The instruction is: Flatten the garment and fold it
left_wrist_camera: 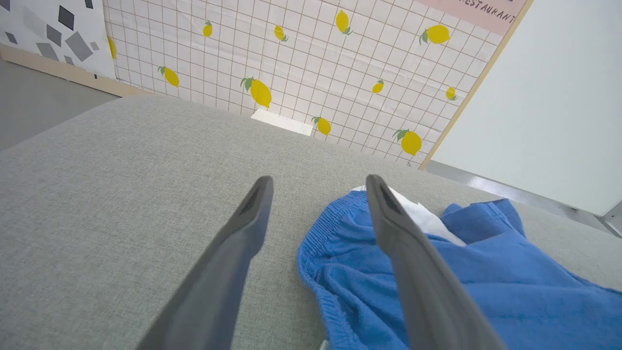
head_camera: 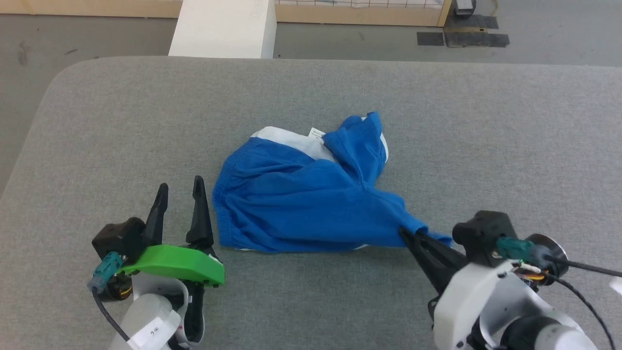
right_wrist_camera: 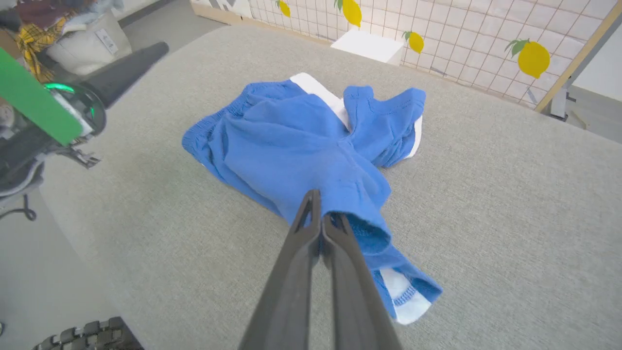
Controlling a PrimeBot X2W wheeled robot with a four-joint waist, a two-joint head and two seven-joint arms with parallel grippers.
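The garment (head_camera: pixel 301 199), bright blue shorts with white trim, lies crumpled in the middle of the grey table (head_camera: pixel 97 126); its gathered waistband faces left. My right gripper (head_camera: pixel 407 235) is shut on the garment's near right corner, a pulled-out leg hem. In the right wrist view the two fingers (right_wrist_camera: pixel 318 214) press together on a fold of the garment (right_wrist_camera: pixel 301 141), with a white-edged flap hanging beside them. My left gripper (head_camera: pixel 179 188) stands open just left of the waistband, touching nothing. From the left wrist the waistband's edge shows between its fingers (left_wrist_camera: pixel 318 187).
A white block (head_camera: pixel 223 26) stands past the table's far edge. Beyond it are a lemon-patterned grid wall (left_wrist_camera: pixel 316 63) and grey floor (head_camera: pixel 29 43). A pile of clothes (right_wrist_camera: pixel 58 29) lies off the table's left side.
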